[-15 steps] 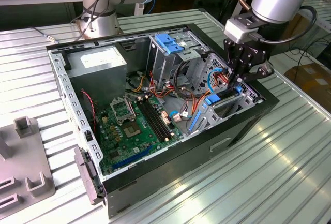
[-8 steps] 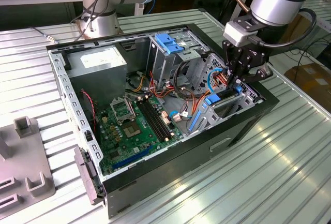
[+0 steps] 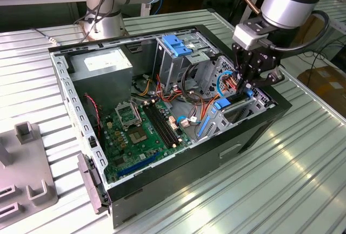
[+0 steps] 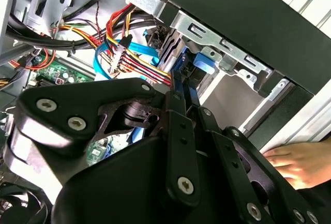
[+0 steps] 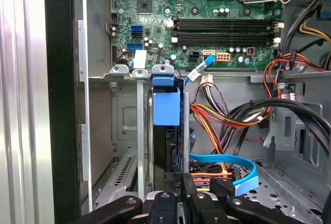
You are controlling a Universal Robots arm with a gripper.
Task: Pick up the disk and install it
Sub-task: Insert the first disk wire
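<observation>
The disk (image 5: 166, 109) stands on edge in a narrow metal bay of the open computer case (image 3: 178, 174), its blue bracket end toward the motherboard. In the exterior view it sits at the case's right end, disk (image 3: 223, 104). My gripper (image 3: 246, 87) reaches down into that bay from above. In both wrist views its dark fingers (image 5: 179, 180) lie close together, nearly shut, tips at the disk's near end beside the blue bracket piece (image 4: 199, 66). I cannot tell whether the gripper (image 4: 181, 81) pinches any part of it.
Red, yellow and blue cables (image 5: 222, 120) crowd the space beside the bay. The motherboard (image 3: 140, 128), a grey power supply (image 3: 102, 66) and a blue-latched drive cage (image 3: 175, 45) fill the case. A person's hand (image 4: 300, 164) rests outside the case wall. A grey fixture (image 3: 27, 169) lies at the exterior view's left.
</observation>
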